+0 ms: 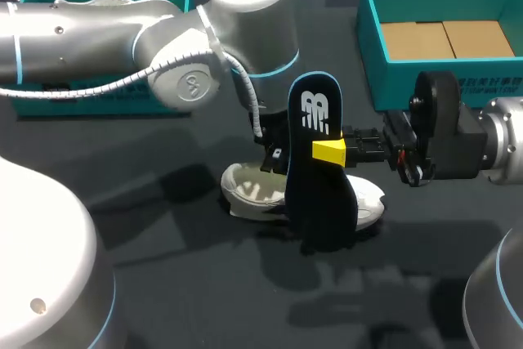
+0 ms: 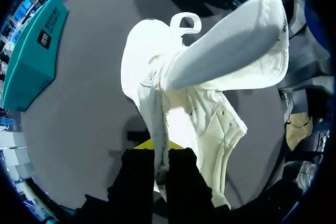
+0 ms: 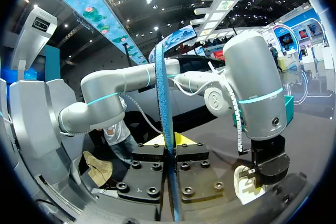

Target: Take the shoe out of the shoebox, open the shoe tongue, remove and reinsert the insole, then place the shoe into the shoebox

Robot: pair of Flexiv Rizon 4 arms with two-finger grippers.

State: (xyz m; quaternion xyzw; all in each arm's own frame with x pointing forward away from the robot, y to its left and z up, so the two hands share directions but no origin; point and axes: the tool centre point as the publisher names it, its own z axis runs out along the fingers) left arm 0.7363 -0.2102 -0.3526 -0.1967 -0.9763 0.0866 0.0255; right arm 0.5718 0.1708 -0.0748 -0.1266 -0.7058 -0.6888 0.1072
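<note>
My right pincer [image 1: 331, 151] pinches the dark insole [image 1: 315, 120] upright at mid-frame. My left pincer [image 2: 161, 162] is clamped on the eyelet edge of the white shoe [image 1: 252, 192], which rests on the table [image 1: 163, 284] just below centre.

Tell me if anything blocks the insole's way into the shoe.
Nothing visible does: the right gripper holds the insole upright at the shoe, the tongue is lifted clear, and the left gripper pinches only its side.
</note>
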